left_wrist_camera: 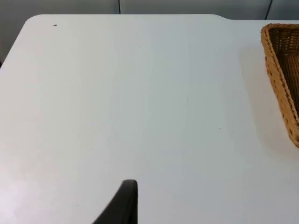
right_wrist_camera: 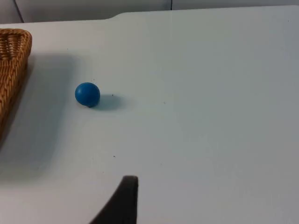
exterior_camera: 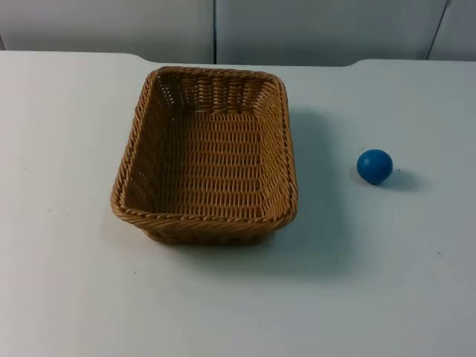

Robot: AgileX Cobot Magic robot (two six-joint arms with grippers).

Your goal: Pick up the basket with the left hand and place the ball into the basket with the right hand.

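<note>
Well, basket sits empty, ball well right; left tool should take the near-left rim squarely; either tool's spread, can't tell

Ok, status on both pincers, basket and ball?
Basket on table, untouched. Ball apart at its right, path open. Left fingertip, right fingertip above bare table.

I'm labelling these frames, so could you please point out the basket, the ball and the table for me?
basket [exterior_camera: 141, 160]: top view, on its woven left rim.
ball [exterior_camera: 374, 166]: top view, on the middle of its blue surface.
table [exterior_camera: 67, 134]: top view, on bare white top left of the basket.
</note>
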